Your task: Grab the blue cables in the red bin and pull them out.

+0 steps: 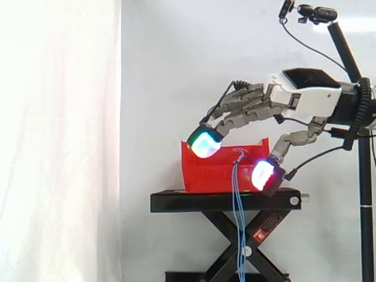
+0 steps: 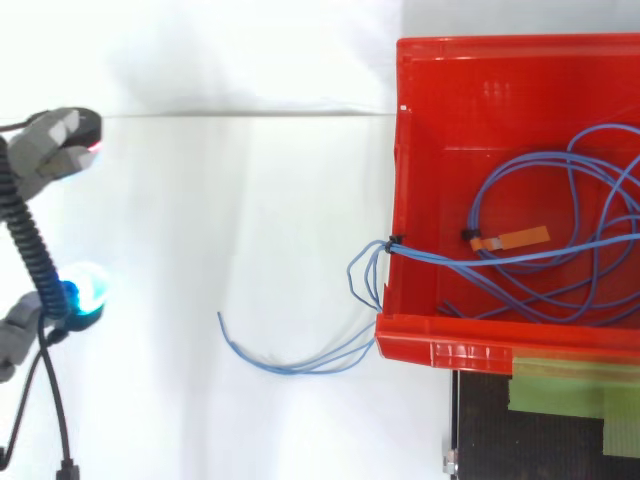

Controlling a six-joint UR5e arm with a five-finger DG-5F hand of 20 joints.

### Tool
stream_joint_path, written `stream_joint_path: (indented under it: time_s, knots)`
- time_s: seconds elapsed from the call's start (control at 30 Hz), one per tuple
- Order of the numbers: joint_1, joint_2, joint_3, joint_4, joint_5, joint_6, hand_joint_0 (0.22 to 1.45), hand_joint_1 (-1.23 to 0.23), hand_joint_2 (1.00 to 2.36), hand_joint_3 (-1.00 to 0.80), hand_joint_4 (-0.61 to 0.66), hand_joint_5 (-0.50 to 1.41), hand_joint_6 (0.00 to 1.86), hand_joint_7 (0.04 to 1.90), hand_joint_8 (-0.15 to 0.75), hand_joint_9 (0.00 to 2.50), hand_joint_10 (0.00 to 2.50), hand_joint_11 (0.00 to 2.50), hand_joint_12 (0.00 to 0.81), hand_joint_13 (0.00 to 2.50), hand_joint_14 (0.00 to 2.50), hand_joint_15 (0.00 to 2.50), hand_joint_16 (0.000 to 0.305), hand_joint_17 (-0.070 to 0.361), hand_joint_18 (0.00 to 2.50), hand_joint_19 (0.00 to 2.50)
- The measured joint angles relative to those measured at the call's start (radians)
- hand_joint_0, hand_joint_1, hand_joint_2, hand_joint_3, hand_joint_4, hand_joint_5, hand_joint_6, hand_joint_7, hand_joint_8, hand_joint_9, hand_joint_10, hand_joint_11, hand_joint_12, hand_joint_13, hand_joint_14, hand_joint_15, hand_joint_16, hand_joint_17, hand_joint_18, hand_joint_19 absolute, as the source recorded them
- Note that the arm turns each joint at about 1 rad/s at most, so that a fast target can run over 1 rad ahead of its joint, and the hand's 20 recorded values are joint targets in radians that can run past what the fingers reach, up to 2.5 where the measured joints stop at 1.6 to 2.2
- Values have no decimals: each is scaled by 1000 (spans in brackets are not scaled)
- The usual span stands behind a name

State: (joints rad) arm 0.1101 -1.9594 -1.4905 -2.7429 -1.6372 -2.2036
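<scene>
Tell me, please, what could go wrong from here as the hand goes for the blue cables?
1. The blue cables lie in tangled loops inside the red bin. A pull may snag them and drag or tip the bin on the black stand.
2. Some strands hang over the bin's wall and down past the stand. The open hand might catch just those and leave the coils inside.

Side view looks level across the red bin; top view looks straight down, nearer; both share that bin.
</scene>
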Motion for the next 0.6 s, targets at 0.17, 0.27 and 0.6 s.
stream_joint_path:
  time_s: [0.17, 0.27, 0.6]
  knots:
    - [-17, -89, 71, -36, -29, 31, 717, -909, 1000, -1000, 246, 584, 14, 462, 288, 736, 12, 361, 381, 506, 11, 275, 55, 125, 408, 363]
    - [-29, -165, 145, -100, -87, 73, 718, -906, 1000, -1000, 249, 586, 13, 456, 288, 736, 13, 361, 383, 505, 10, 268, 55, 124, 408, 364]
    - [-44, -278, 333, -362, -139, 167, 721, -903, 1000, -1000, 250, 592, 14, 462, 288, 740, 13, 366, 381, 504, 10, 265, 55, 124, 410, 371]
